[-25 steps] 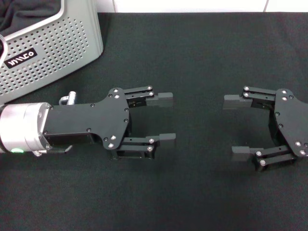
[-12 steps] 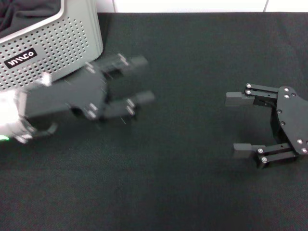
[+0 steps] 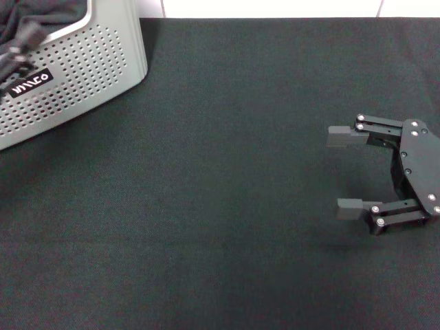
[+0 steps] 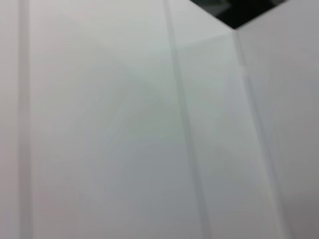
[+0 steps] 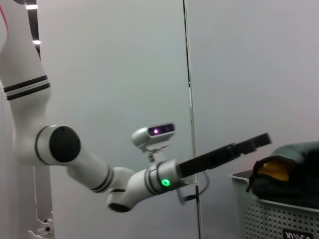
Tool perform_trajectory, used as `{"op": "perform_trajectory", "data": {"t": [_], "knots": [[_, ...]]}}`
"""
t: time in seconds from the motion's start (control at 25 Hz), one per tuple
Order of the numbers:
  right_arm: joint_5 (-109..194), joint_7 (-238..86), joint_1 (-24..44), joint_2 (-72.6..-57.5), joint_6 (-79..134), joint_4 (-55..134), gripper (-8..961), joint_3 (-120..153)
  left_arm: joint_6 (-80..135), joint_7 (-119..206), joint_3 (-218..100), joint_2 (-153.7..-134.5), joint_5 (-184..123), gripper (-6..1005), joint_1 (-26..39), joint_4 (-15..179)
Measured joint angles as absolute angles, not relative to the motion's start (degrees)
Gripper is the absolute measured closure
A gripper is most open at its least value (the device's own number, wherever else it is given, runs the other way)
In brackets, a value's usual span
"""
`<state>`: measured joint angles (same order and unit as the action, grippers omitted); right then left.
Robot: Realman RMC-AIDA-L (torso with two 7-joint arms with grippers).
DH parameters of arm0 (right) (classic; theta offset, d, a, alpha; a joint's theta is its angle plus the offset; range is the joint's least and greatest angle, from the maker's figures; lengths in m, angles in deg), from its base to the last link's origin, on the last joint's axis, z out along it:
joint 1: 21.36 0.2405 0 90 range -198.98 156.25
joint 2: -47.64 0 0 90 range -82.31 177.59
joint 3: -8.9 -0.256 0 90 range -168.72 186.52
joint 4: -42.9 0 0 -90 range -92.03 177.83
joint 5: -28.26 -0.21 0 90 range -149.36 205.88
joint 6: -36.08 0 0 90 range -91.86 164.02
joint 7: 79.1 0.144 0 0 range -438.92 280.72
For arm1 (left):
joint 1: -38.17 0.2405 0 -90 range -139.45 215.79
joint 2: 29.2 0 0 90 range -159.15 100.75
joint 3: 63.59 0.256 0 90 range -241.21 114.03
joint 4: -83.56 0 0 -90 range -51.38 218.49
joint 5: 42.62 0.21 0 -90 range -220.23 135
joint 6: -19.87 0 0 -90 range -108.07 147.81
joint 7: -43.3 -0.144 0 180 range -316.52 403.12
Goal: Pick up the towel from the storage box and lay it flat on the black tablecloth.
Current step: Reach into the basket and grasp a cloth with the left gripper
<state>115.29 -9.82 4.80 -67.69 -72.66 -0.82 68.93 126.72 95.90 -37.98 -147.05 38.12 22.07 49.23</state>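
Note:
The light grey perforated storage box [image 3: 82, 69] stands at the far left corner of the black tablecloth [image 3: 227, 206]. Dark fabric [image 3: 41, 14] fills the box in the head view. In the right wrist view a yellow patch of the towel [image 5: 271, 170] shows among dark fabric at the top of the box [image 5: 269, 214]. My left gripper [image 5: 263, 139] is raised in the air, reaching toward the box top; in the head view it is only a blur [image 3: 19, 42] over the box rim. My right gripper [image 3: 344, 172] is open and empty, high over the cloth at the right.
A white wall [image 3: 275, 7] runs along the far edge of the table. The left wrist view shows only white wall panels [image 4: 124, 129]. The left arm [image 5: 99, 174] stretches across the right wrist view.
My left gripper has swung from the middle of the cloth up and to the far left, over the box. The right gripper has drifted slightly to the right.

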Motion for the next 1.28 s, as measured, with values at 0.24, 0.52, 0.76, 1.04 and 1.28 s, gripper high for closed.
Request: {"op": "perform_trajectory", "data": {"t": [0.24,0.52,0.76,1.04,1.28], "knots": [[115.45,-9.84,4.85,-67.66,-72.02,-0.79,101,68.67,126.61,88.05,-44.05,-149.07,35.05,306,26.79,50.33],[115.56,-9.85,5.16,-67.50,-72.01,-0.78,105,68.58,125.91,78.69,-46.80,-149.10,34.31,318,28.10,55.76],[115.62,-9.85,5.30,-67.49,-72.02,-0.78,108,68.58,123.63,69.90,-47.87,-149.15,34.22,329,27.74,60.48],[115.63,-9.85,5.19,-67.49,-71.97,-0.78,112,68.49,122.18,56.08,-47.91,-149.34,31.40,341,26.61,67.77],[115.63,-9.85,5.12,-67.49,-71.86,-0.69,116,68.49,118.80,48.96,-47.95,-149.42,27.16,352,25.92,71.15]]}}
